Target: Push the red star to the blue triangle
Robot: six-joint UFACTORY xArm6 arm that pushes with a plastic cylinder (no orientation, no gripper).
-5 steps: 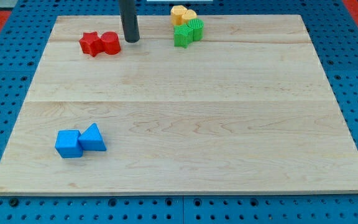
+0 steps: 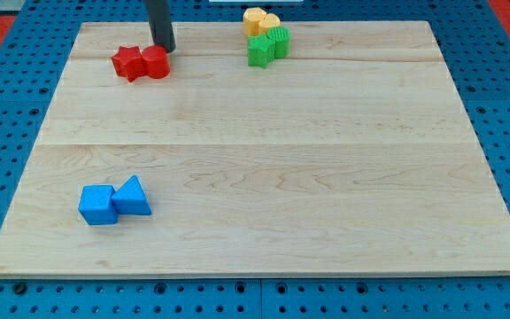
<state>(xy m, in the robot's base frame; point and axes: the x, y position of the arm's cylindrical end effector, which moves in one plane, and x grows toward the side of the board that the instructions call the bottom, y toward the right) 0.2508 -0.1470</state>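
The red star [image 2: 128, 63] lies near the view's top left on the wooden board [image 2: 264, 151], touching a second red block [image 2: 155, 62] on its right. The blue triangle [image 2: 132, 197] lies near the view's bottom left, touching a blue cube [image 2: 97, 205] on its left. My tip [image 2: 163, 49] stands just above the second red block's upper right edge, touching or nearly touching it, a block's width to the right of the star.
Two yellow blocks [image 2: 260, 21] and two green blocks [image 2: 267, 46] are clustered at the view's top centre. The board sits on a blue perforated table [image 2: 7, 106].
My tip has moved left and slightly up, from right of the red pair to its upper right edge. The red blocks have shifted slightly left.
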